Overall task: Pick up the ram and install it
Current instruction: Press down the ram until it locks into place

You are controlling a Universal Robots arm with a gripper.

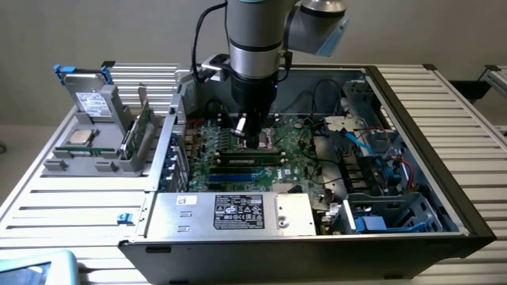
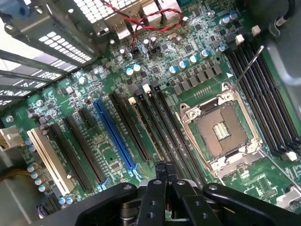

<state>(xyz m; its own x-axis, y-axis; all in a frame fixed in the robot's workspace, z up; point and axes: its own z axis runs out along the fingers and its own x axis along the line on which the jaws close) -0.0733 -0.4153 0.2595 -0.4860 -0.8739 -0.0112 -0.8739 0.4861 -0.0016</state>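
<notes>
The gripper (image 1: 252,138) hangs low inside the open case (image 1: 463,196), just above the motherboard (image 1: 198,172) near its middle. In the wrist view the gripper (image 2: 164,170) has its two dark fingers (image 2: 159,175) pressed together with nothing between them. Below it lies the motherboard (image 2: 84,89). The open CPU socket (image 2: 221,129) sits just beside the fingertips, a blue slot (image 2: 115,136) lies on the socket's other side among several black ones, and a bank of long black memory slots (image 2: 263,94) runs beyond the socket. No stick sits in them. A twisted red and black wire (image 2: 141,21) loops over the far edge of the board. The ram (image 1: 79,152) is a thin green stick standing on edge in the grey holder (image 1: 103,165) outside the case on the exterior view's left, well apart from the gripper and untouched by it. In the same holder a larger green card (image 1: 135,133) stands on edge, a square chip (image 1: 82,137) lies just behind the ram, and a drive (image 1: 94,102) leans upright at the back. The grey power supply (image 1: 230,211) with its label fills the case's near side, and blue and red cables (image 1: 372,151) run along the exterior view's right.
</notes>
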